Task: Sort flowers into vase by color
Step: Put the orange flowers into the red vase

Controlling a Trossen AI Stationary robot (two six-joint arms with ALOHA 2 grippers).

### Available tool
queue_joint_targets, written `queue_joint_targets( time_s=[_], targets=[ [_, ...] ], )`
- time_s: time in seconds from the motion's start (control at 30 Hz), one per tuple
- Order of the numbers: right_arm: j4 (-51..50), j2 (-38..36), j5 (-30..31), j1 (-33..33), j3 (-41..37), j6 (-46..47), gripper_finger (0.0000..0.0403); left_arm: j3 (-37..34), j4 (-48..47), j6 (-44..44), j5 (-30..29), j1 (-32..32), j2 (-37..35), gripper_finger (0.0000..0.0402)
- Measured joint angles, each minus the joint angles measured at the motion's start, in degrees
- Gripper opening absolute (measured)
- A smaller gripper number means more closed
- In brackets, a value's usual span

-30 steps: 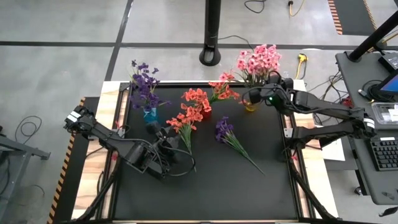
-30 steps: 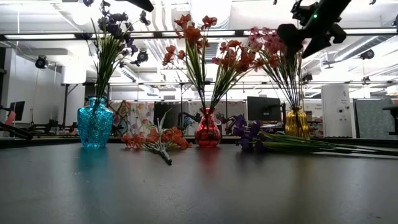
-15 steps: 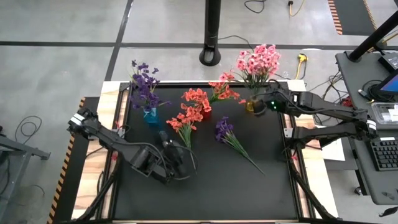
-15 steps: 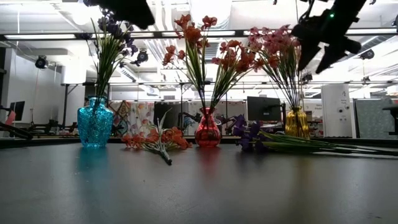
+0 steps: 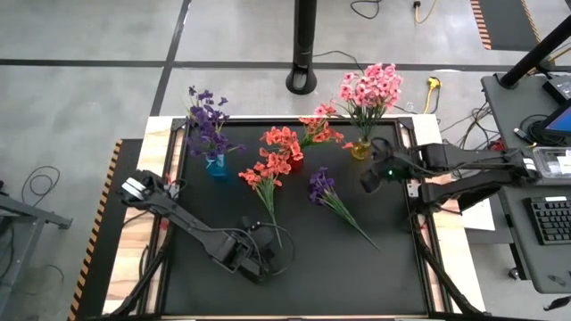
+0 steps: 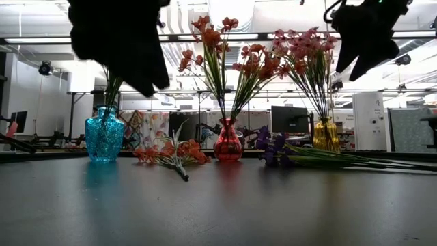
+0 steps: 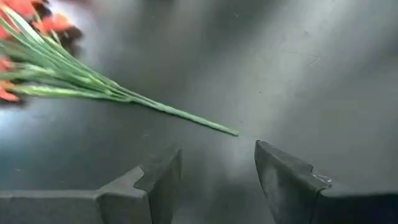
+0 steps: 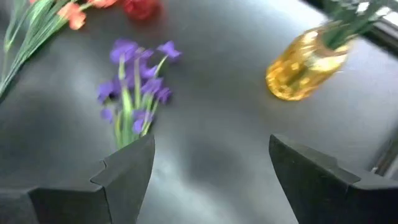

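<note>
Two flower sprigs lie loose on the black table [image 5: 393, 267]: a coral-red sprig [image 5: 264, 181] with a long thin green stem just in front of the red vase [image 5: 293, 163], and a purple sprig [image 5: 326, 193] near the table's middle. The left gripper [image 5: 278, 259], fingers parted and empty, hovers near the coral stem's tip, which looks untouched. The right gripper [image 5: 367, 181], spread wide and empty, hangs near the yellow vase [image 5: 359, 151] of pink blossoms.
</note>
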Motion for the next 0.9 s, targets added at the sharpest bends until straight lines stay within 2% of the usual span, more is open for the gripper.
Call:
queue_joint_targets(
  time_s=[0.17, 0.4, 0.63, 0.9],
  targets=[
    [0.06, 1.72, -0.04, 7.30, -0.24, 3.24, 0.0306, 0.00, 3.55, -6.01, -0.17, -0.33, 3.22, 0.0186],
    [0.33, 4.68, 0.02, 15.52, -0.43, 8.26, 0.0312, 0.00, 3.87, -18.19, -4.87, 1.62, 6.31, 0.0188],
    [0.42, 7.74, 0.00, 20.84, -0.45, 12.13, 0.0311, 0.00, 3.62, -22.29, -5.16, 4.76, 9.01, 0.0210],
    [0.46, 9.84, 0.00, 22.15, -0.45, 13.11, 0.0315, 0.00, 3.47, -21.73, -6.39, 7.96, 11.90, 0.0240]
  ],
)
